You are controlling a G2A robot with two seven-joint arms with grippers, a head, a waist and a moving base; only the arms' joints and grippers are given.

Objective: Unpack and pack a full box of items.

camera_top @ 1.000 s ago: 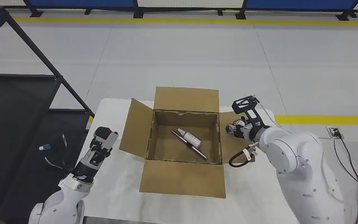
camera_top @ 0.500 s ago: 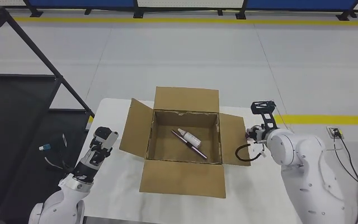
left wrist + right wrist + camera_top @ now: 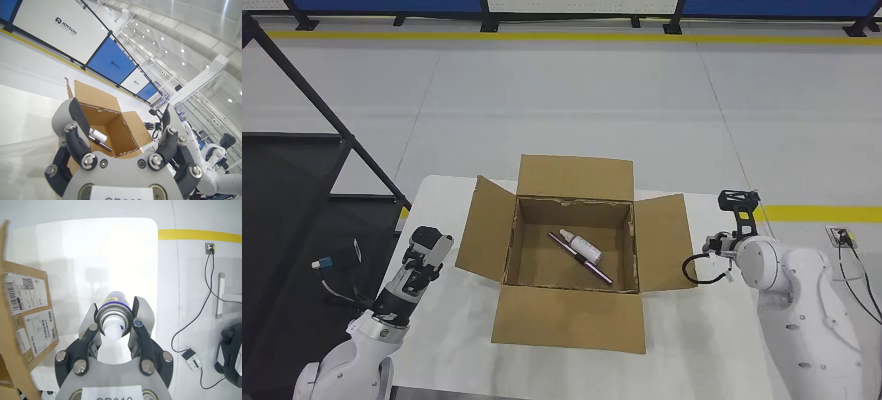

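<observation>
the right gripper (image 3: pixel 115 306) gripped the spray can (image 3: pixel 114 321), just right of the box (image 3: pixel 567 320). the step called for lowering it level before release. the left gripper (image 3: pixel 122 109), jaws wide, sat left of the box.

White table (image 3: pixel 113 256), yellow floor line (image 3: pixel 198 235), power adapter (image 3: pixel 192 360).

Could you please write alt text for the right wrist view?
The right tool grips a purple spray can over the white table. The box, its open flap bearing labels, stands nearby.
</observation>
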